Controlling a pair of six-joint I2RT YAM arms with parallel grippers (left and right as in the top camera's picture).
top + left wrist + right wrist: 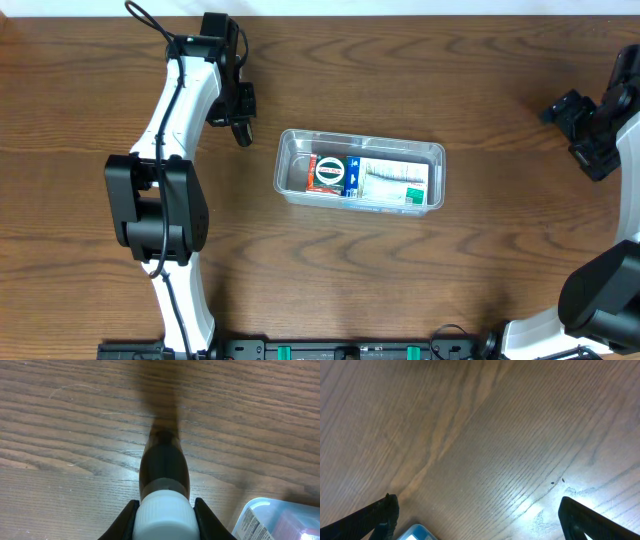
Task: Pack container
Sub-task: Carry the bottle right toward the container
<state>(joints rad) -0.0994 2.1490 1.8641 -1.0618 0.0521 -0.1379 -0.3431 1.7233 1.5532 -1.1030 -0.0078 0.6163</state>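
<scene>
Left pincer [164, 511] is clamping a brown, white-capped bottle [164, 467] left of the container [362, 136]. Boxes [330, 174] are lying inside it; the bottle is not yet packed. Right pincer [477, 507] is gaping wide, empty.

Brown grain, clear plastic, and black tooling were what you had in front of you.
Your worktop [400, 80] was dark brown with wavy wood grain. The container [283, 170] was clear and showed a red-and-white box [323, 176], a blue box [352, 180] and a white box with green print [395, 184]. The bottle [163, 462] was dark amber with a white cap [163, 517]. Your left end effector [165, 510] and right end effector [480, 515] were black.
</scene>
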